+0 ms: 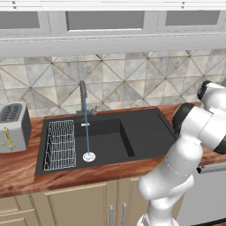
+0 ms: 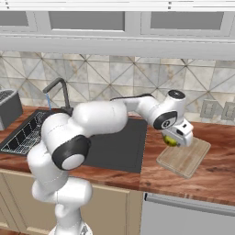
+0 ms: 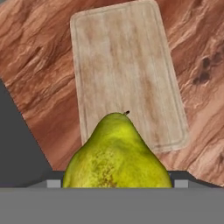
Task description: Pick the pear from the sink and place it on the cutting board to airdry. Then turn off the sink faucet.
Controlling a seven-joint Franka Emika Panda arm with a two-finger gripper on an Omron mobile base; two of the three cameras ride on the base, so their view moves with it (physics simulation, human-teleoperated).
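In the left base view, the sink (image 1: 145, 132) is seen from the front. Water is seen running in a thin blue line from the sink faucet (image 1: 83, 95) down to the round drain (image 1: 89, 156). So the tap is not yet turned off. A white wire rack (image 1: 59, 145) is seen in the left part of the basin, and a toaster (image 1: 13, 127) is seen on the counter (image 1: 22, 170) to the left.

In the right base view, the arm is seen stretched over to the right. The gripper (image 2: 176, 140) is held just above the near end of the cutting board (image 2: 186, 158). The pear (image 2: 170, 141) is pinched in it and is not touching the wood yet. The water and the faucet are seen here too, far to the left.

In the hand view, the pear (image 3: 117, 155) is seen very close, stem end up in the picture. The cutting board (image 3: 127, 70) is seen below it. The pear hangs over the board's edge, near the bare counter.

Here is what could go wrong. If the pear is let go now, it may fall on the rim and roll off onto the counter, because it is round. The board is missed by the left base view. The drain is missed by the other two.
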